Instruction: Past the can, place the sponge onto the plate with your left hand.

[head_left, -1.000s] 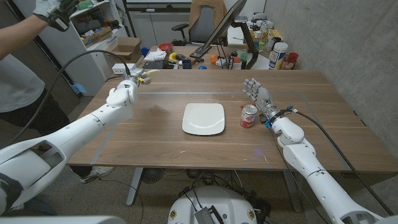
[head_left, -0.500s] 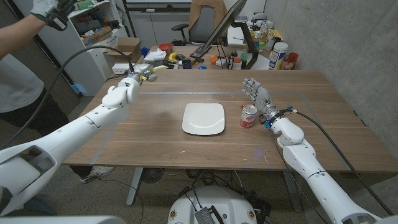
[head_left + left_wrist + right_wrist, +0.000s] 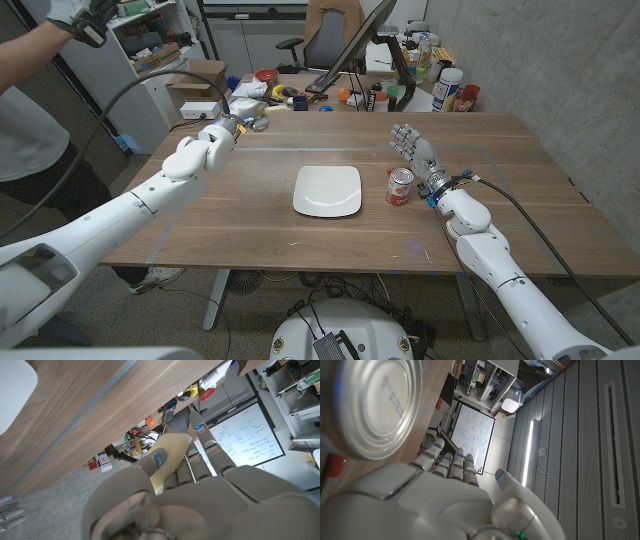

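Observation:
My left hand hovers over the table's far left part and pinches a pale yellow sponge at its fingertips. In the left wrist view the sponge lies between the thumb and fingers of that hand. The white square plate sits at the table's middle, to the right of the hand and nearer to me; a corner of the plate also shows from the left wrist. A red can stands just right of the plate. My right hand stands open right beside the can, fingers spread.
A person in a grey shirt stands at the left, a gloved hand raised. Bottles, tools and other clutter crowd a desk beyond the table's far edge. A black cable arcs over the left arm.
My left hand has carried the sponge a little to the right along the far side of the table. The right hand, can and plate have stayed put.

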